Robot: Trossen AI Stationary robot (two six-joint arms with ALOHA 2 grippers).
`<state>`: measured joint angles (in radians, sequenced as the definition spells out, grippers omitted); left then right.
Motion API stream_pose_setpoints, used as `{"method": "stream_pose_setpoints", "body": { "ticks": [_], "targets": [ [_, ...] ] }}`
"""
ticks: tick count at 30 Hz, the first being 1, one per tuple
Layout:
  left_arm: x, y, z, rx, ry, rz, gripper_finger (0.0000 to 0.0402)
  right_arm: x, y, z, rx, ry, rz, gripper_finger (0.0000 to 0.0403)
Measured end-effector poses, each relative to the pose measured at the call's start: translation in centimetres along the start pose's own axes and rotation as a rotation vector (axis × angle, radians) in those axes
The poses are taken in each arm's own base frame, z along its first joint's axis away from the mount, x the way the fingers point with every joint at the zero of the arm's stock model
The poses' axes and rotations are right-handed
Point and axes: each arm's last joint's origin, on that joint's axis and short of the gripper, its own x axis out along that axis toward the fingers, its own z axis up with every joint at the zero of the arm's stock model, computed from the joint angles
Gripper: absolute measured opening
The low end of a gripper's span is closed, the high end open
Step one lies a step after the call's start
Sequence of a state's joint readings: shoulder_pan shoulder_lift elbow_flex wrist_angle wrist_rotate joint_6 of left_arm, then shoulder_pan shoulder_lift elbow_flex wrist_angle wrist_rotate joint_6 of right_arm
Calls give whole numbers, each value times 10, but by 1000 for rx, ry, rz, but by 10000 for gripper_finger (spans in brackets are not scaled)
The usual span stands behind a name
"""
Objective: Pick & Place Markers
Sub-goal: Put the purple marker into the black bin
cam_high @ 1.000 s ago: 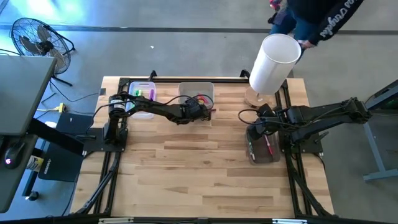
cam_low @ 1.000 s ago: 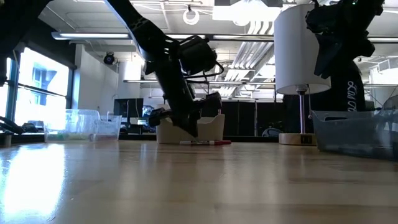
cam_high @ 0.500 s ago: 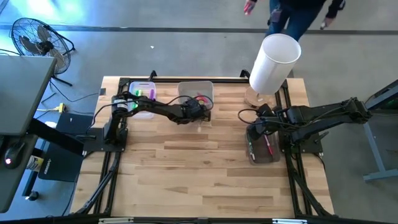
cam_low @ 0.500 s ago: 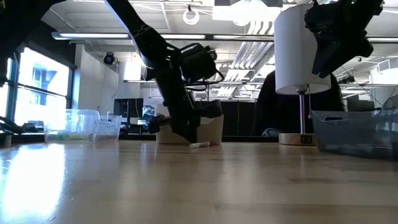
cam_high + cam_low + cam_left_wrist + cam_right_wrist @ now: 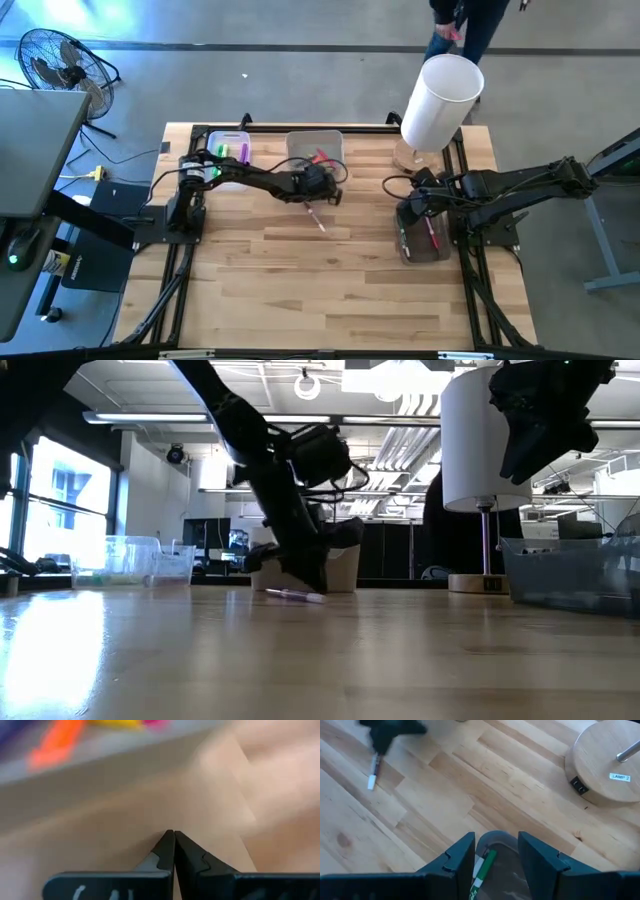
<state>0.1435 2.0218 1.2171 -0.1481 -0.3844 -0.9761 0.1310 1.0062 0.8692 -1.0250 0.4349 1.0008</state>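
Note:
A white-bodied marker with a pink end (image 5: 317, 218) lies flat on the wood, just near of the far clear bin (image 5: 315, 143). That bin holds more markers, pink and red in the high view, orange and yellow in the left wrist view (image 5: 60, 740). My left gripper (image 5: 311, 199) is shut, low over the table at the loose marker's far end (image 5: 378, 759). My right gripper (image 5: 496, 840) is open and hovers above the right-hand clear bin (image 5: 424, 240), where a green marker (image 5: 484, 865) and a red marker lie. My left gripper has its shut fingers (image 5: 174, 840) pointing down at the table beside the far end of the loose marker (image 5: 291, 595). Nothing lies between the fingers. Whether they touch the marker, I cannot tell.
A small bin (image 5: 230, 155) with green and purple markers sits at the far left. A lamp with a white shade (image 5: 442, 100) stands on a round wooden base (image 5: 607, 765) at the far right. A person (image 5: 465, 20) walks beyond the far edge. Bare wood fills the near half.
The loose marker has slid along the table from beside the far bin toward the near edge and somewhat left, and has turned about. My left gripper has moved a little away from the bin toward the near edge. The person behind the table has walked on.

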Motion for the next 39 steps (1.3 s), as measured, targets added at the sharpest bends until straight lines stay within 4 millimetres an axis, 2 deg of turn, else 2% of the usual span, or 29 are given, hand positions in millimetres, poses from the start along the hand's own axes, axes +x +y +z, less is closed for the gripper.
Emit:
{"method": "stream_pose_setpoints", "body": {
  "ticks": [5,9,12,17,20,24,29,33,39],
  "targets": [
    [-30,-14,1,211,14,-95,0,0,1,1,2,-7,12,140],
    [-70,-19,18,505,4,-196,0,0,5,3,9,-25,46,140],
    [-97,-15,23,787,82,-299,0,0,7,5,8,-42,71,140],
    [-124,-1,25,1087,165,-348,20,-1,9,6,9,-62,87,140],
    [-126,8,19,1248,273,-367,57,-1,9,6,10,-66,84,140],
    [-128,19,11,1359,420,-380,124,-1,9,6,14,-63,87,140],
    [-122,22,-12,1570,558,-378,195,-1,9,6,15,-63,86,140],
    [-121,18,-27,1635,597,-366,219,-1,9,6,16,-63,86,140],
    [-109,16,-57,1624,672,-338,223,0,9,6,15,-68,83,140]
  ]
}}
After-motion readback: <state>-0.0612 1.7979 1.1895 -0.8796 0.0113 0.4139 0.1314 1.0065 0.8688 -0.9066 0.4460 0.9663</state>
